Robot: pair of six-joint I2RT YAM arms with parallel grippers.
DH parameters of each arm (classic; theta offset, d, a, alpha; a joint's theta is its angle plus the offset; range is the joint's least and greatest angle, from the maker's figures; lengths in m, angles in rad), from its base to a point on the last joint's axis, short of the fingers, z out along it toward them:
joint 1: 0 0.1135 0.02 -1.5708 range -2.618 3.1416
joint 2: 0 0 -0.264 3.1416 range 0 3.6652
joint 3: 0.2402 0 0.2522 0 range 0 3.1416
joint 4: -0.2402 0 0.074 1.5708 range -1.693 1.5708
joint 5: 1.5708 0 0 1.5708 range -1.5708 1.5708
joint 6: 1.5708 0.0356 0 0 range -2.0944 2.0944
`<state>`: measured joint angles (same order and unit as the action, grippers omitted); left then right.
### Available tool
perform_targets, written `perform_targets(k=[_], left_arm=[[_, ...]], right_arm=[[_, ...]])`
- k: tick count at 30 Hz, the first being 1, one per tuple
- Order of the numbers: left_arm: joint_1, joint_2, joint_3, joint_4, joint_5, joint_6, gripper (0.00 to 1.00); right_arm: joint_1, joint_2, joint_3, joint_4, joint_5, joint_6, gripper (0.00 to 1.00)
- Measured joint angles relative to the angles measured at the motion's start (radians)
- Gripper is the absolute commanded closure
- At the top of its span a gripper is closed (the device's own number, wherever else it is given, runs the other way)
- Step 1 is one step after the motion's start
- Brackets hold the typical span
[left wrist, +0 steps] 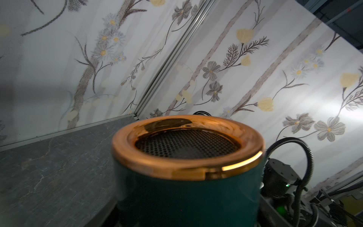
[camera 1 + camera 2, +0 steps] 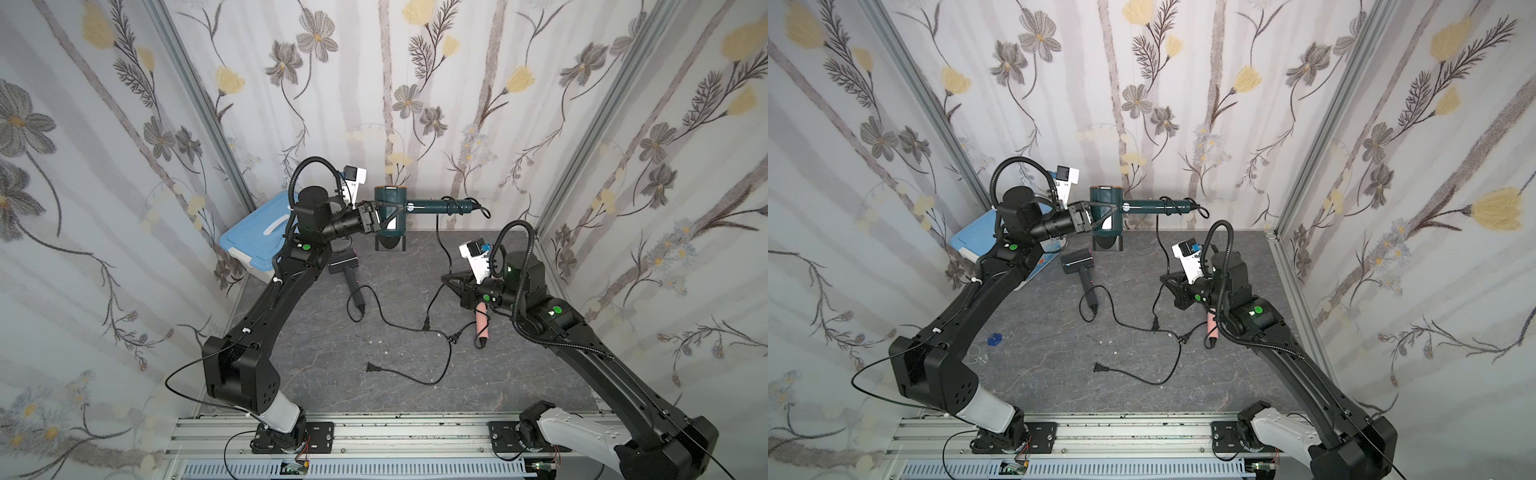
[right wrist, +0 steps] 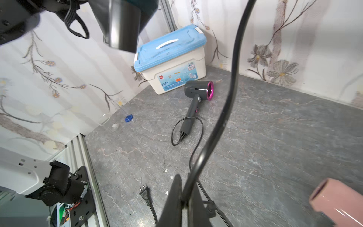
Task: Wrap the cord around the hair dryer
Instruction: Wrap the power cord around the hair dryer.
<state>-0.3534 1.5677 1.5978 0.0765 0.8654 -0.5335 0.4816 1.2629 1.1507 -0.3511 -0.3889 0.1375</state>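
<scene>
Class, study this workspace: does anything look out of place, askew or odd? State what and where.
A small blue piece lies loose on the table near the left arm, unrelated to the dryers. Mid-table, loose cords of the black dryer and pink dryer cross in a tangle.

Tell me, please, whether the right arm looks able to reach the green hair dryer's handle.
Probably yes: the left gripper holds the hair dryer up by its barrel, leaving the handle sticking out toward the right gripper, which pinches the cord; nothing stands between.
</scene>
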Motion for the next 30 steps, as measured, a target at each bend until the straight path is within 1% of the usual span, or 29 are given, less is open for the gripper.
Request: perform_targets(k=[4, 6, 9, 13, 17, 20, 22, 27, 30], left_arm=[[-0.072, 0.009, 0.114, -0.306, -0.039, 0.269, 1.00], [-0.092, 0.013, 0.136, -0.429, -0.072, 0.371, 1.00], [-0.112, 0.017, 0.152, -0.592, -0.124, 0.500, 1.00], [-0.137, 0.007, 0.148, -0.718, -0.165, 0.616, 1.00], [-0.136, -0.013, 0.134, -0.792, -0.189, 0.684, 1.00], [-0.140, -0.022, 0.134, -0.821, -0.172, 0.717, 1.00], [-0.143, -0.025, 0.134, -0.831, -0.145, 0.731, 1.00], [-0.172, -0.026, 0.150, -0.868, -0.090, 0.764, 1.00], [-0.182, -0.026, 0.169, -0.885, -0.085, 0.772, 1.00]], right_arm=[[0.062, 0.116, 0.293, -0.256, 0.147, -0.137, 1.00], [0.092, 0.194, 0.430, -0.386, 0.240, -0.200, 1.00], [0.104, 0.287, 0.593, -0.562, 0.384, -0.267, 1.00], [0.115, 0.373, 0.763, -0.708, 0.537, -0.332, 1.00], [0.108, 0.433, 0.835, -0.771, 0.647, -0.384, 1.00], [0.084, 0.465, 0.852, -0.781, 0.684, -0.426, 1.00], [0.054, 0.484, 0.865, -0.772, 0.682, -0.455, 1.00], [0.008, 0.534, 0.895, -0.717, 0.632, -0.526, 1.00], [-0.019, 0.591, 0.907, -0.682, 0.593, -0.575, 1.00]])
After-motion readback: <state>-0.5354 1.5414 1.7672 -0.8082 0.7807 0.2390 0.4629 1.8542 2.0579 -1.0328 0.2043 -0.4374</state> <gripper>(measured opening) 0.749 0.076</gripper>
